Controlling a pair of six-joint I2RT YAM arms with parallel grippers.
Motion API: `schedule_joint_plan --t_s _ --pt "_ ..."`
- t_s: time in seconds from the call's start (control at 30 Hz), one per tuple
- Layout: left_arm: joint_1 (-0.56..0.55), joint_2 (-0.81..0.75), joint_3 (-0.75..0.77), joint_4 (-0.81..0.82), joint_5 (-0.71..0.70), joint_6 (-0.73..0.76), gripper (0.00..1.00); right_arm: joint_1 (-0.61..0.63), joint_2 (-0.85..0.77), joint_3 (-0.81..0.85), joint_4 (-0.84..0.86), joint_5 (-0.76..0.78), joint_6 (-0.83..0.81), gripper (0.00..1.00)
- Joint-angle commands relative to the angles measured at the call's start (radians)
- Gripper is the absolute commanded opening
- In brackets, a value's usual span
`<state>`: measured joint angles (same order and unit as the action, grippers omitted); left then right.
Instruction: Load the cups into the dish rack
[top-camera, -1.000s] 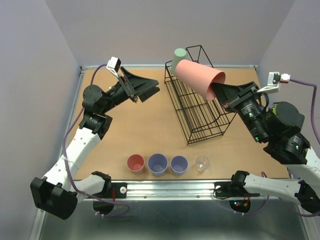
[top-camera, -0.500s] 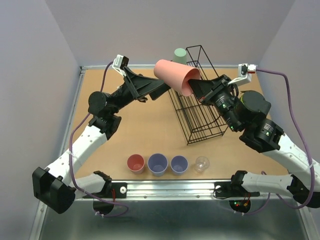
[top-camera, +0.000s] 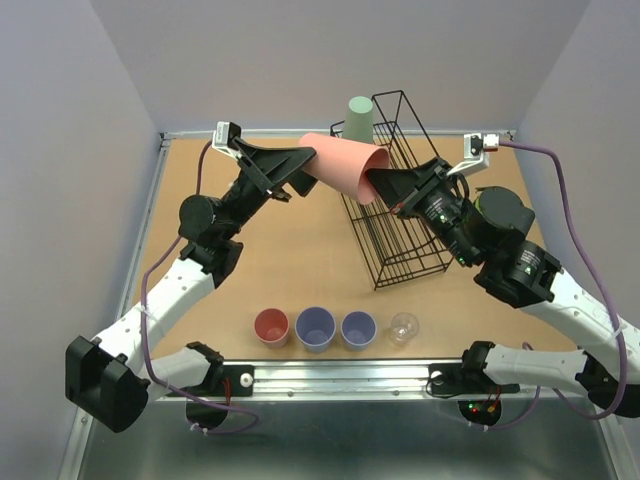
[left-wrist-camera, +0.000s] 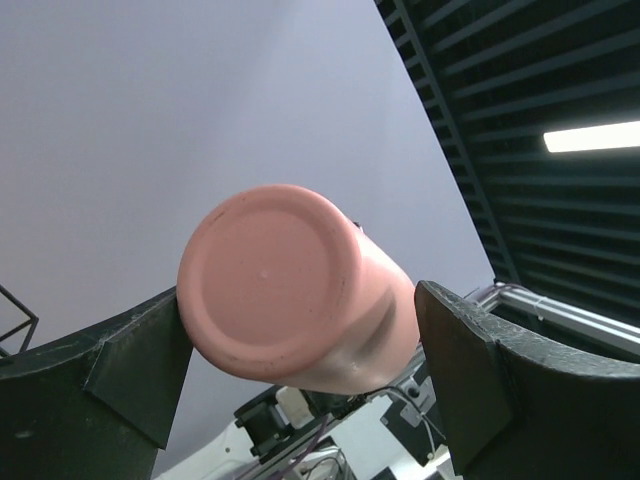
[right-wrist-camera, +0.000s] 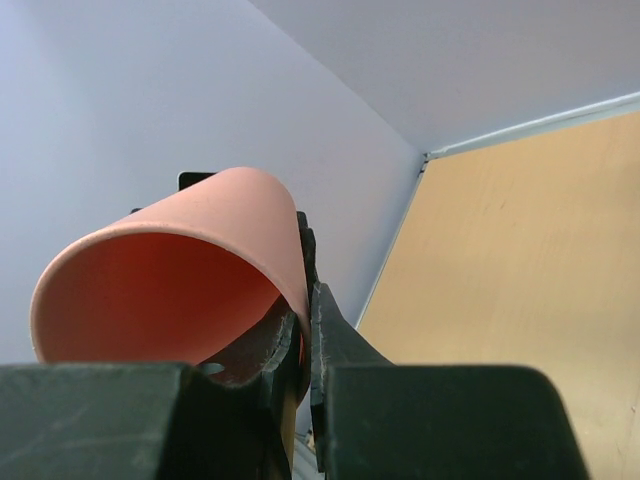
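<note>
The salmon cup (top-camera: 343, 167) hangs in the air in the upper middle of the top view. It lies nearly on its side, with its closed base toward the left and its open mouth toward the right. In that view it overlaps the upper left corner of the dish rack (top-camera: 402, 215).

The right fingers (top-camera: 392, 186) are pinched on the rim, one inside the mouth and one outside, as the right wrist view shows. The left fingers (top-camera: 296, 160) are spread apart on either side of the base. In the left wrist view one finger seems to brush the base edge, though real contact cannot be told.

The black wire rack stands on the bench (top-camera: 270, 240) right of centre. A pale green cup (top-camera: 359, 118) sits upside down at its far top corner.

Along the lower part of the frame four cups stand upright in a row, mouths up. From left to right they are a second salmon cup (top-camera: 271, 326), a lavender cup (top-camera: 315, 328), another lavender cup (top-camera: 358, 329) and a clear cup (top-camera: 403, 327). All four stand well apart from the rack.
</note>
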<state>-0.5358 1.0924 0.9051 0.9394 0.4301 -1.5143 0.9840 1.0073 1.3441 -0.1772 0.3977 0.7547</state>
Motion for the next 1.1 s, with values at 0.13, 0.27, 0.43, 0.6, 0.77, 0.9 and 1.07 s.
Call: schedule_joint_plan --t_s 0.13,0.27,0.43,0.6,0.77,0.9,1.07 --pt "0.011 0.006 0.047 0.134 -0.045 -0.023 0.95 0.010 0.008 -0.025 0.084 -0.034 0.018 0.01" --pt "0.011 0.030 0.080 0.113 -0.016 -0.014 0.82 0.008 0.020 -0.030 0.094 -0.028 0.018 0.00" --pt "0.026 0.052 0.100 0.107 -0.007 -0.011 0.61 0.010 0.039 -0.037 0.096 -0.042 0.034 0.00" --pt "0.074 0.069 0.146 0.049 0.019 0.017 0.00 0.010 0.008 -0.085 0.096 -0.045 0.048 0.00" --pt "0.131 0.092 0.219 -0.031 0.080 0.078 0.00 0.010 -0.065 -0.141 0.078 -0.013 0.046 0.48" --pt "0.186 0.127 0.334 -0.254 0.133 0.218 0.00 0.008 -0.134 -0.125 -0.022 0.045 0.035 0.79" --pt "0.209 0.234 0.588 -0.607 0.136 0.520 0.00 0.010 -0.237 -0.106 -0.241 0.141 0.066 0.88"
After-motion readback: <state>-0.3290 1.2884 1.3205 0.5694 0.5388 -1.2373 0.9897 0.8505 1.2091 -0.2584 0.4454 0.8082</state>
